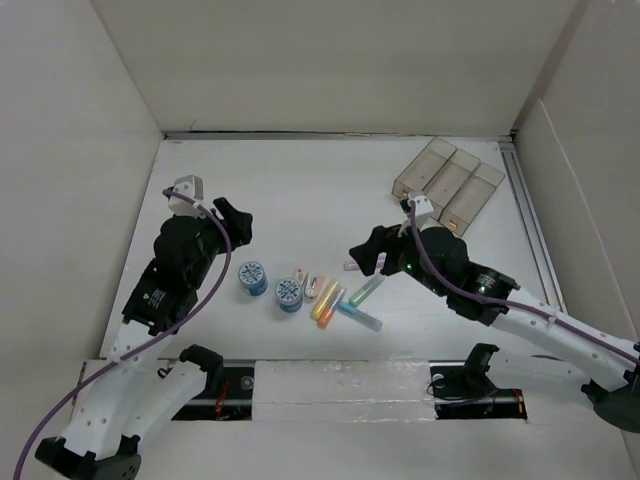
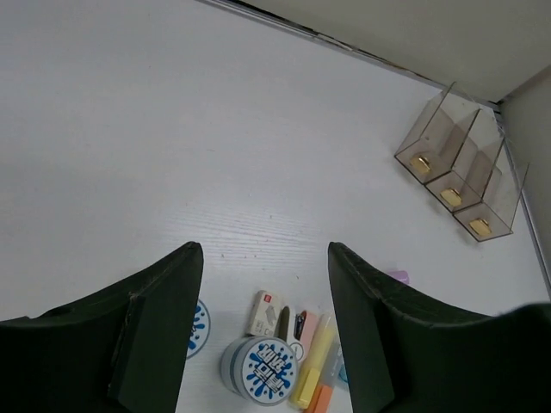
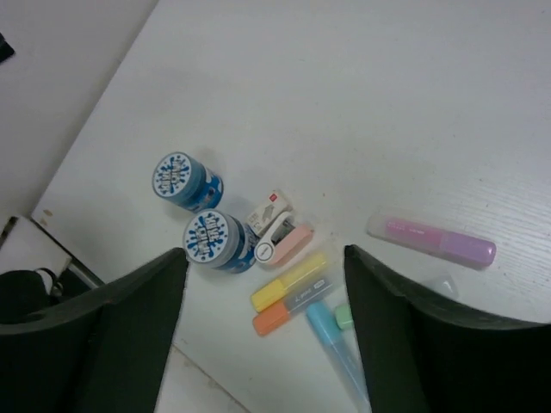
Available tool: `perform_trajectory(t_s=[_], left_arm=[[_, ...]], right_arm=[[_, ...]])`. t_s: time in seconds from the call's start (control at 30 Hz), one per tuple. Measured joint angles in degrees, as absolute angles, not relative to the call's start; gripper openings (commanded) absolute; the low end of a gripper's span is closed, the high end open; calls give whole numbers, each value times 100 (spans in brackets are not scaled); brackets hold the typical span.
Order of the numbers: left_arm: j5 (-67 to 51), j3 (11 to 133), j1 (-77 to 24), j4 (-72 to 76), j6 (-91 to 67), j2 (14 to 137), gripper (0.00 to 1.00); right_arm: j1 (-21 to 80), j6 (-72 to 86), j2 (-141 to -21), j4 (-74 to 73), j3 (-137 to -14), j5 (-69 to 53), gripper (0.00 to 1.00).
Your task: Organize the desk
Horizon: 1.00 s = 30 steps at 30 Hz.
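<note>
The white desk (image 1: 300, 190) holds a cluster near its front: two blue-lidded tubs (image 1: 253, 277) (image 1: 288, 294), a small white box (image 1: 299, 277), a pink stapler (image 3: 284, 247), and yellow (image 3: 288, 282), orange (image 3: 288, 310), blue (image 3: 336, 353) and green (image 1: 366, 290) highlighters. A purple highlighter (image 3: 430, 239) lies apart to the right. My left gripper (image 1: 235, 222) is open and empty above the desk, left of the cluster (image 2: 263, 254). My right gripper (image 1: 365, 250) is open and empty, hovering over the highlighters (image 3: 265, 251), next to the purple one.
A translucent tan three-compartment tray (image 1: 448, 180) stands at the back right, also in the left wrist view (image 2: 461, 172). Beige panel walls enclose the desk on three sides. A metal rail (image 1: 530, 230) runs along the right edge.
</note>
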State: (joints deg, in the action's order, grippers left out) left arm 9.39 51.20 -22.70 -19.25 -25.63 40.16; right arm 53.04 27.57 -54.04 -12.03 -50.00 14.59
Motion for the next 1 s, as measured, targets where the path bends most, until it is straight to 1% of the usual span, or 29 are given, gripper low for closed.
perform_trajectory(t_s=[0.03, 0.07, 0.13, 0.17, 0.23, 0.27, 0.3, 0.33, 0.37, 0.4, 0.57, 0.6, 0.63, 0.67, 0.7, 0.73, 0.77, 0.8, 1.0], left_arm=[[913, 5129, -2270, -1909, -2532, 3994, 56], [902, 5148, -2268, -1911, -2502, 3994, 56], [893, 5205, -2270, -1914, -2436, 4003, 54], [884, 5240, -2270, -1916, -2408, 4005, 52], [882, 5315, -2270, -1907, -2346, 3988, 40], [888, 5343, -2270, -1898, -2318, 3957, 33], [904, 5347, -2270, -1872, -2294, 3924, 14], [917, 5352, -2270, -1861, -2250, 3876, 14], [928, 5352, -2270, -1839, -2217, 3846, 1], [926, 5352, -2268, -1804, -2222, 3835, 0], [965, 5352, -2268, -1623, -2154, 3848, 1], [967, 5352, -2268, -1592, -2152, 3872, 9], [972, 5352, -2268, -1575, -2132, 3909, 18], [976, 5349, -2268, -1566, -2119, 3953, 34], [991, 5343, -2268, -1562, -2099, 3999, 41], [993, 5323, -2268, -1551, -2104, 4027, 45], [1009, 5304, -2268, -1551, -2108, 4053, 48], [1017, 5286, -2270, -1557, -2110, 4077, 49], [1070, 5124, -2268, -1562, -2082, 4104, 49]], right_arm=[[5304, 2775, -5404, -1216, -4971, 1463, 69], [5304, 2792, -5404, -1253, -4954, 1466, 34], [5304, 2827, -5400, -1258, -4888, 1466, 0], [5304, 2814, -5400, -1286, -4866, 1457, 0], [5304, 2847, -5402, -1330, -4836, 1417, 0], [5304, 2840, -5402, -1350, -4825, 1389, 0], [5304, 2836, -5406, -1415, -4803, 1304, 0], [5304, 2836, -5406, -1420, -4803, 1302, 0], [5317, 2836, -5406, -1461, -4783, 1293, 0], [5336, 2842, -5404, -1511, -4770, 1293, 0], [5415, 2877, -5306, -1752, -4709, 1304, 0], [5415, 2893, -5282, -1791, -4709, 1308, 2], [5415, 2923, -5273, -1831, -4709, 1319, 15], [5415, 2980, -5284, -1881, -4709, 1330, 26], [5415, 3030, -5319, -1938, -4709, 1339, 38], [5415, 3092, -5384, -1979, -4707, 1339, 58], [5415, 3146, -5476, -2005, -4698, 1330, 65], [5415, 3183, -5583, -2014, -4681, 1319, 67], [5415, 3500, -6464, -2064, -4480, 1457, 68]])
